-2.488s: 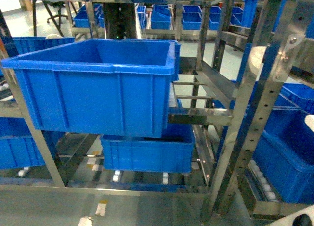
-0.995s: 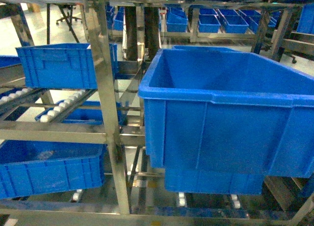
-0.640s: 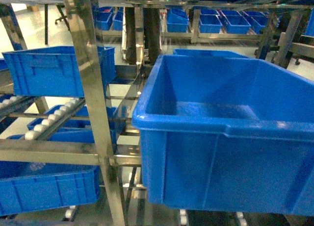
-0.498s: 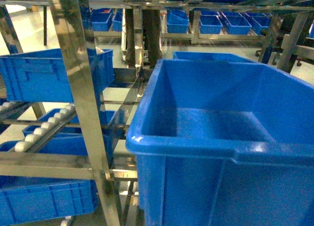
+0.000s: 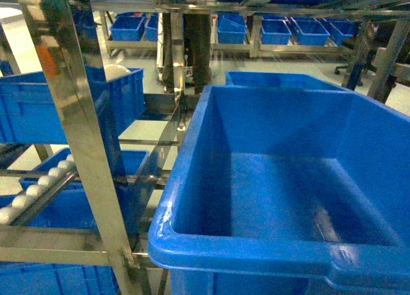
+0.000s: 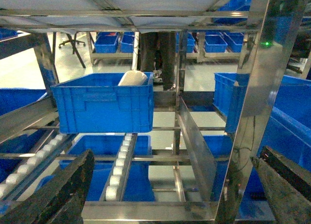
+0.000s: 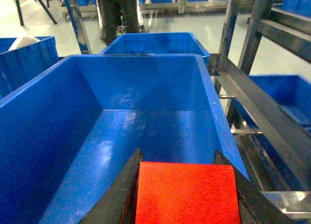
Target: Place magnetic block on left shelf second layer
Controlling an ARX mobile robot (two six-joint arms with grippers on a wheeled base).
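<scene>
The right gripper has its dark fingers clamped on the small glossy red plastic cube, held above the large deep blue plastic tote. The left gripper's fingers stand spread apart before the stainless-steel rack with white rollers.

Pale glossy floor, steel racks

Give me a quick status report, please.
Right gripper shut on magnetic block, above blue tote. Left gripper open, empty. Nothing blocking.
</scene>
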